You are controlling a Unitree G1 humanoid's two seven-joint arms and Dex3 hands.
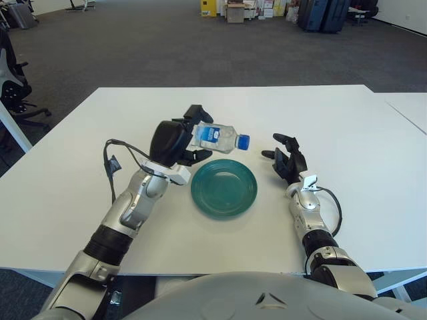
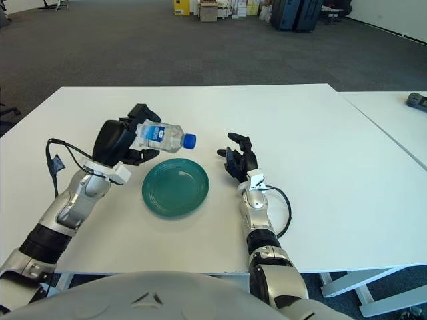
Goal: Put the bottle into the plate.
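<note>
Fingers [image 1: 198,111] of your left hand [image 1: 175,141] are wrapped around the base end of the bottle [image 1: 219,137], which hangs on its side in the air with its blue cap [image 1: 244,141] pointing right, over the far left rim of the green plate [image 1: 224,187]. Carry it a little further toward you until the whole body sits above the plate's centre, lower it until it touches, and only then loosen, because a bottle dropped on its side will likely roll off. Your right hand [image 1: 287,160] shows just right of the plate, fingers loosely spread and holding nothing, so leave it there.
</note>
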